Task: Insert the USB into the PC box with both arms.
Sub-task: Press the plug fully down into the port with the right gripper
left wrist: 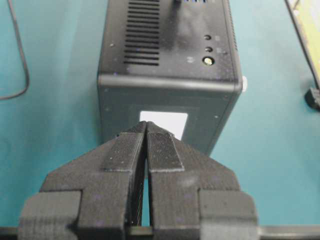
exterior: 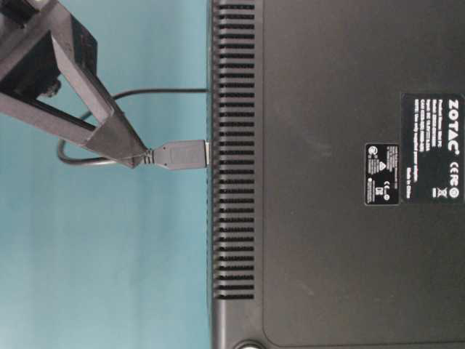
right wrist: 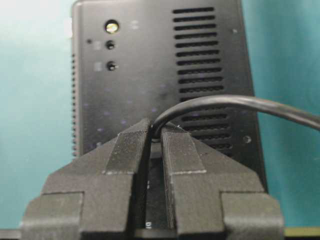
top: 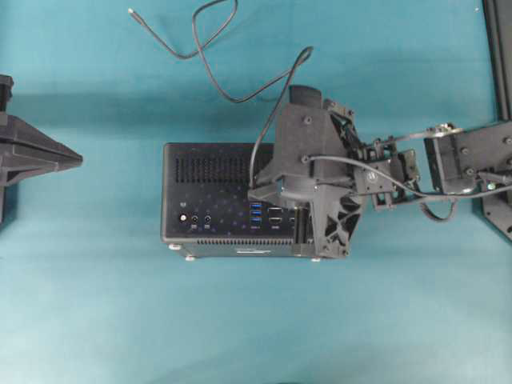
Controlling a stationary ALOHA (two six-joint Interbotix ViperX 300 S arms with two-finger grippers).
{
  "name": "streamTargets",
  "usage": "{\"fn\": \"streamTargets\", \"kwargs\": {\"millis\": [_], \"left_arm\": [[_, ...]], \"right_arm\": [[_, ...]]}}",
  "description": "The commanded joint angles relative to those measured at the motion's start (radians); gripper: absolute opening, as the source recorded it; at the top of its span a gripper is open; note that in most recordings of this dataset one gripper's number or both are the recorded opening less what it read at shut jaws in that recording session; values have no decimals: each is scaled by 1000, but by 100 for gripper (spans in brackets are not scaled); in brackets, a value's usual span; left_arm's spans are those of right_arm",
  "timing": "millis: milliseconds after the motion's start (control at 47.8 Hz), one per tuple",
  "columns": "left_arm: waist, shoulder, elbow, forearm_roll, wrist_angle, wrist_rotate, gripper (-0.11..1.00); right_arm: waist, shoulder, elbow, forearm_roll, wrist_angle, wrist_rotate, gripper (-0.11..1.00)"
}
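Note:
The PC box (top: 216,200) lies in the middle of the teal table, its port face up. My right gripper (top: 256,192) hangs over that face, near the blue ports (top: 256,212), shut on the USB cable (right wrist: 240,102) just behind the plug. In the table-level view the fingertips (exterior: 134,154) pinch the cable and the grey plug (exterior: 178,154) points at the PC box (exterior: 334,174), its metal end touching the face. How deep it sits does not show. My left gripper (top: 78,160) is shut and empty, apart from the box's left side (left wrist: 165,125).
The cable loops over the table behind the box, its free end (top: 132,12) at the back left. The right arm (top: 448,160) reaches in from the right edge. A black frame post (top: 500,48) stands at the back right.

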Motion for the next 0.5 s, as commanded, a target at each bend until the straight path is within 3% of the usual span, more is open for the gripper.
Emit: {"fn": "streamTargets", "kwargs": {"millis": [0,293,481], "left_arm": [[-2,3,-11,2,-6,-2,0],[-2,3,-11,3,-6,-2,0],[-2,3,-8,2,-6,-2,0]], "right_arm": [[-23,9,9,-5,5,6,10],[41,9,23,34,-12,8,10],[44,9,31,49,-14,9,10]]}}
